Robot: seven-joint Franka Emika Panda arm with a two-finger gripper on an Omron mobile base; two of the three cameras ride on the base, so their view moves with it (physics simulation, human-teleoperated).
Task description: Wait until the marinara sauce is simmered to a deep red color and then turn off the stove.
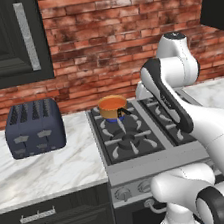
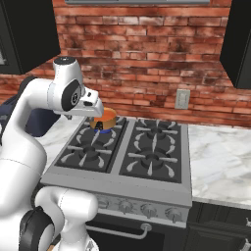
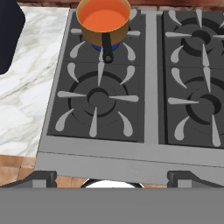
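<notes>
Jaws spread wide, holding nothing, at the hand view's bottom corners above the stove (image 3: 148,109); marinara sauce (image 3: 103,18), bright orange, sits top centre in its saucepan (image 3: 93,36).

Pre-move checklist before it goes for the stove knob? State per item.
1. Marinara sauce deep red: not ok, it reads orange.
2. Saucepan seated on the rear-left burner of the stove: ok, handle points toward the front.
3. Claw open and holding nothing: ok.
4. Knob row in sight on the front panel: ok.
5. Which knob drives the saucepan's burner: cannot tell.
6. Toaster on the counter, apart from the stove: ok.
</notes>
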